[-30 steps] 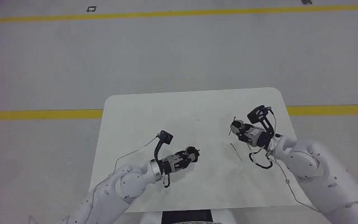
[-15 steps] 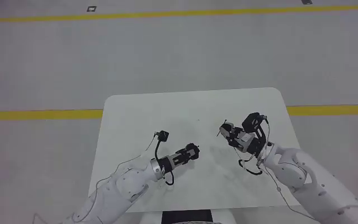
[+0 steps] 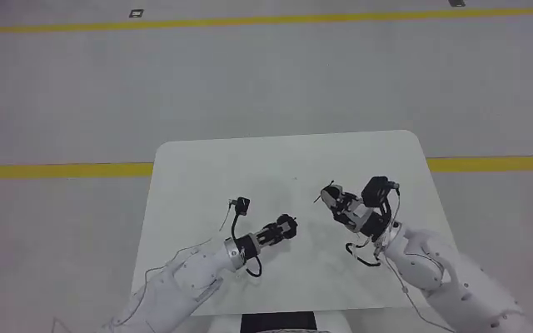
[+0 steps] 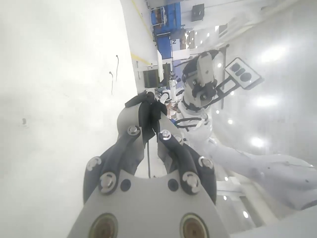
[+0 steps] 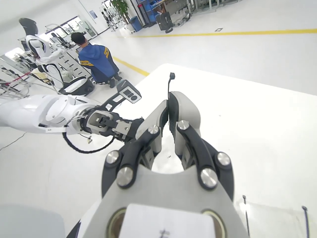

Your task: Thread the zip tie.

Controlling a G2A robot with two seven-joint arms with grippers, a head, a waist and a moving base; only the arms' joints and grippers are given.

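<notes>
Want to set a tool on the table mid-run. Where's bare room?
Free: the far strip of table beyond left pincer and right pincer, up to the far edge; also the band along its left edge. Crowded: the middle gap between them, right one holding the zip tie; spare ties lie by the right arm.

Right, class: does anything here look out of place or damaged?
Nothing stands out. The right pincer is shut on a thin black plastic zip tie; two more black zip ties lie flat on the white table.
</notes>
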